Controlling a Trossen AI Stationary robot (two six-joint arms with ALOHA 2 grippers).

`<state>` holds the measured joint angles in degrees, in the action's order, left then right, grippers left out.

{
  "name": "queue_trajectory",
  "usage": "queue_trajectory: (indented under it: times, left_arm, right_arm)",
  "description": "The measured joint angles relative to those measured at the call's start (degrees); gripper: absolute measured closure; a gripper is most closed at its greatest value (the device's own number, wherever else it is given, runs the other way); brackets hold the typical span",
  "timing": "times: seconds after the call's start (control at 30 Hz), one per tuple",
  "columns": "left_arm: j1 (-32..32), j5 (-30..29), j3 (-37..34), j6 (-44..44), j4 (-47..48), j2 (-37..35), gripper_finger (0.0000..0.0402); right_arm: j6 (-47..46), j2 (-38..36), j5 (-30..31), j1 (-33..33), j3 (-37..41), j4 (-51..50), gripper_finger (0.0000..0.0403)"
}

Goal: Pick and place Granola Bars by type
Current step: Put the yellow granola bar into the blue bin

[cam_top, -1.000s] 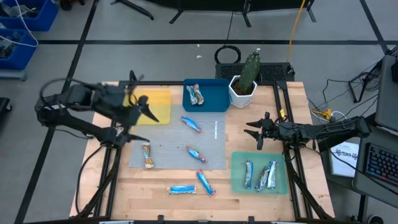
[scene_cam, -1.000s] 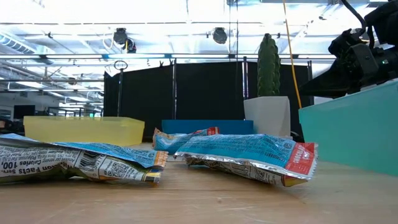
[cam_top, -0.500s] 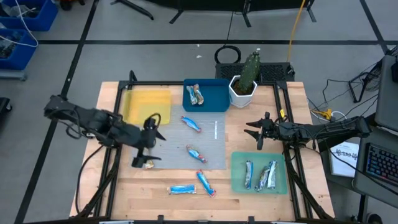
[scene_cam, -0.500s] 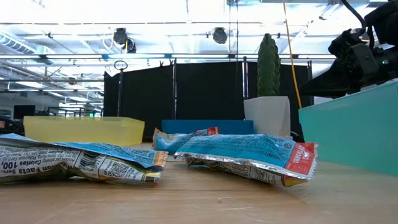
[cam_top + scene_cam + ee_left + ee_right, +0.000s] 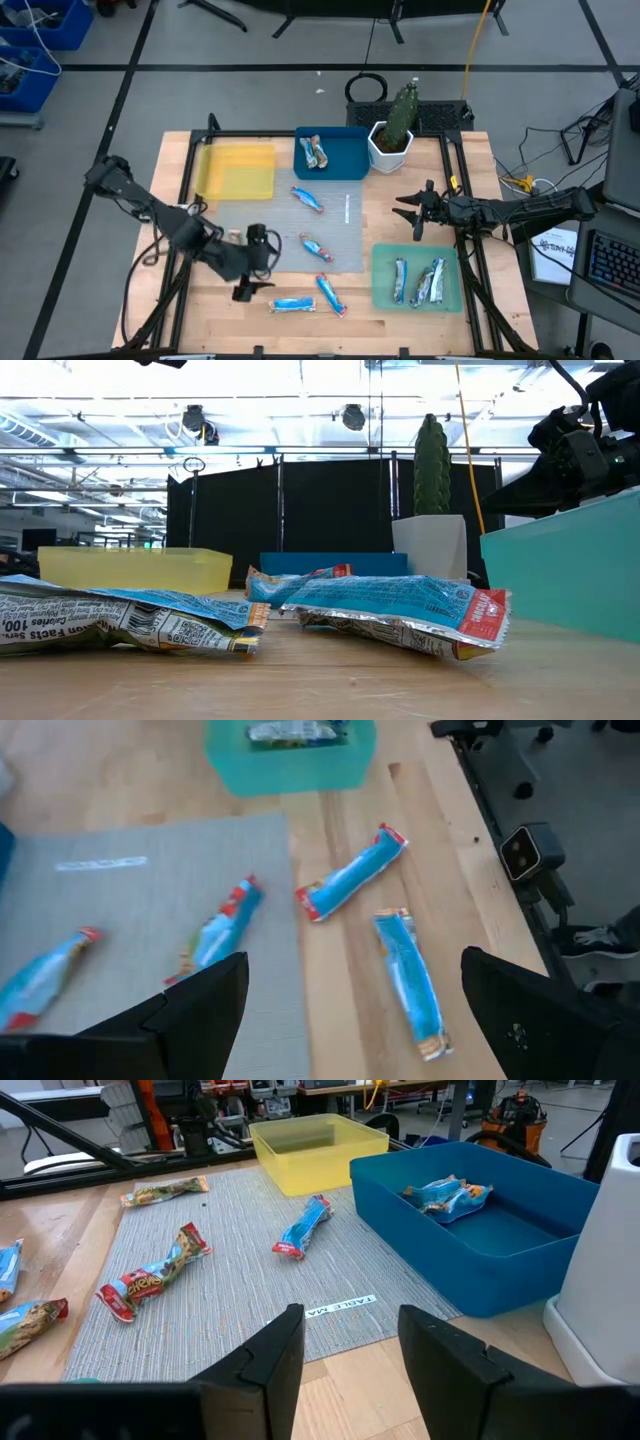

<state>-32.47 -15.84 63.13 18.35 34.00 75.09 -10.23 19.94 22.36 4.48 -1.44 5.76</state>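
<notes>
Nearest, two blue bars [image 5: 292, 304] [image 5: 331, 294] lie loose on the bare table [image 5: 400, 330] at its near edge, unsorted; the left gripper [image 5: 252, 263] hangs just beside them with fingers spread wide and empty, likely lining up a pick. To the right, the green tray [image 5: 383, 262] already holds several bars. Farther back, the right gripper [image 5: 415, 213] waits, fingers partly apart, holding nothing. Farthest, the blue tray [image 5: 345, 145] holds bars; the yellow tray [image 5: 240, 170] looks empty.

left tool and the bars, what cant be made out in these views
- Brownish bar: in the high view the left tool covers its spot; small and far in the right wrist view.
- Yellow tray: low view shows only its wall, inside hidden.
- Green tray: cut off by the left wrist view's edge.
- Wrapper print: too small from above.
</notes>
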Motion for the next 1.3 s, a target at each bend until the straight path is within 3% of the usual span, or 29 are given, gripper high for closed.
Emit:
queue_trajectory:
  times: [0.5,1.07,1.3]
  left_arm:
    - [-5.85,-0.76,-0.04,14.4,-12.06,15.65,0.0037]
    - [-7.03,0.95,-0.04,22.89,-11.86,30.71,0.0037]
    - [-6.97,1.21,0.01,24.21,-11.82,33.7,0.0037]
  right_arm:
    - [0.01,0.0,0.01,0.01,-0.01,0.0,0.0245]
    - [0.01,-0.02,0.0,0.0,0.0,0.0,0.0245]
    - [0.01,-0.01,-0.01,-0.01,0.0,0.0,0.0245]
